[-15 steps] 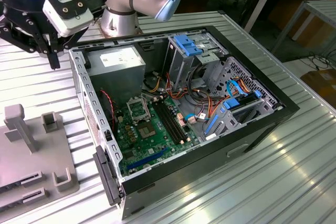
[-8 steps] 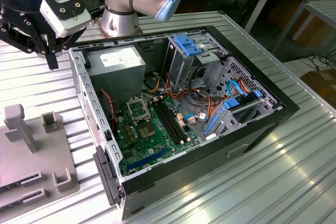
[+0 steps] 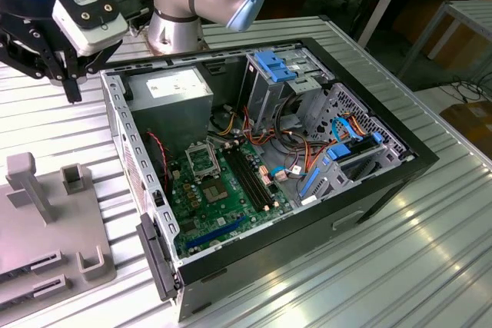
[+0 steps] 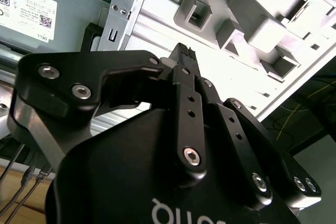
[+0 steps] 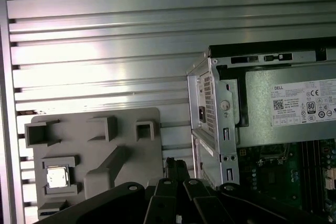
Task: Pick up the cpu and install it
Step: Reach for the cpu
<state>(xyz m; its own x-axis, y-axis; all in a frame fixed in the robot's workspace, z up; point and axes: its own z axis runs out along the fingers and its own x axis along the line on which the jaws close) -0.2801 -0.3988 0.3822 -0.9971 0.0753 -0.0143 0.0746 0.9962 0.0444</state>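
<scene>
The job is at its very start: the cpu (image 5: 56, 177) has not been picked up yet. In the first wrist view it sits in a little square pocket of the grey holder (image 5: 131, 124), which lies on the metal table (image 5: 105, 51) beside the open computer case (image 5: 210, 103). The gripper (image 5: 177, 167) hangs in the air over the strip of table between the holder and the case, near the case's corner and well apart from the chip. Its two fingers look pressed together, with nothing between them. I think the step in hand is the reach for the chip. To pick it up, the fingers would need to be spread apart and straight above that pocket, and then close on two opposite edges (gently, because the chip is thin). The cpu lies flat with its shiny silver top facing up. It is square, so it has no real long side, and its edges run the same way as the holder's edges. In the exterior view, the socket (image 3: 201, 157) waits on the green board inside the case.
</scene>
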